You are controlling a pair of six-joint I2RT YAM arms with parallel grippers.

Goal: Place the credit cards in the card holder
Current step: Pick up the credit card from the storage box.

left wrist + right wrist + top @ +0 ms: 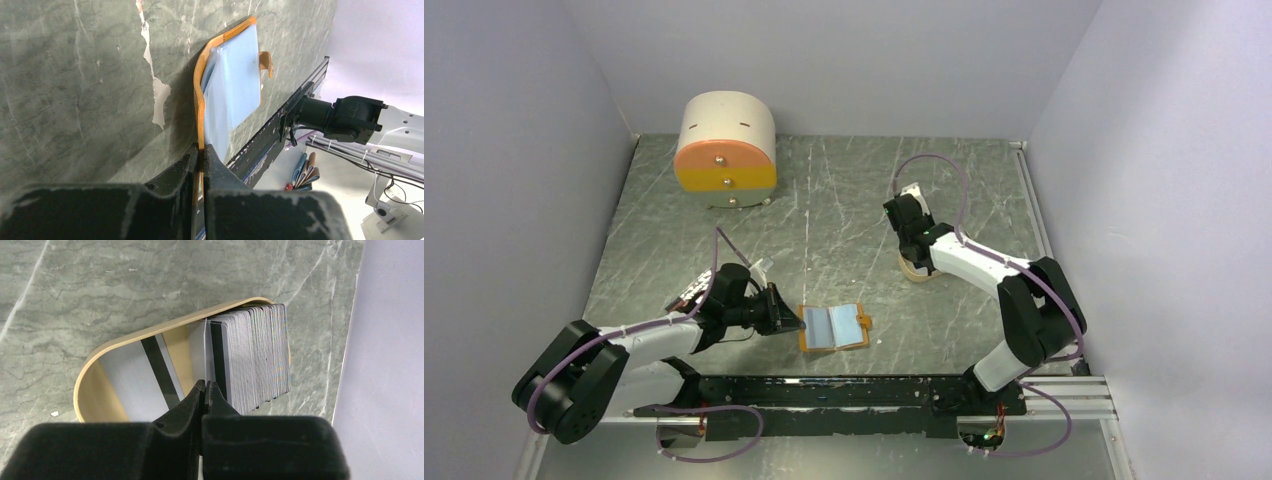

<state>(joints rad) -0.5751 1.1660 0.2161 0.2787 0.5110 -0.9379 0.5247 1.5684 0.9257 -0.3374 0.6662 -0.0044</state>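
The card holder point(834, 327) lies open on the table near the front, orange outside and pale blue inside point(235, 85). My left gripper point(796, 322) is shut on its left orange edge point(202, 150). A tan oval tray point(95, 362) at the right holds a dense upright stack of grey credit cards point(255, 355), and one striped card point(135, 382) leans apart from the stack. My right gripper point(205, 385) reaches down into the tray point(916, 272). It is shut on the thin edge of the foremost card point(207, 347), just off the stack.
A round cream-and-orange drawer box point(726, 150) stands at the back left. A black rail point(854, 392) runs along the near edge. Grey walls close in on the left, back and right, and the right wall point(390, 360) is close to the tray.
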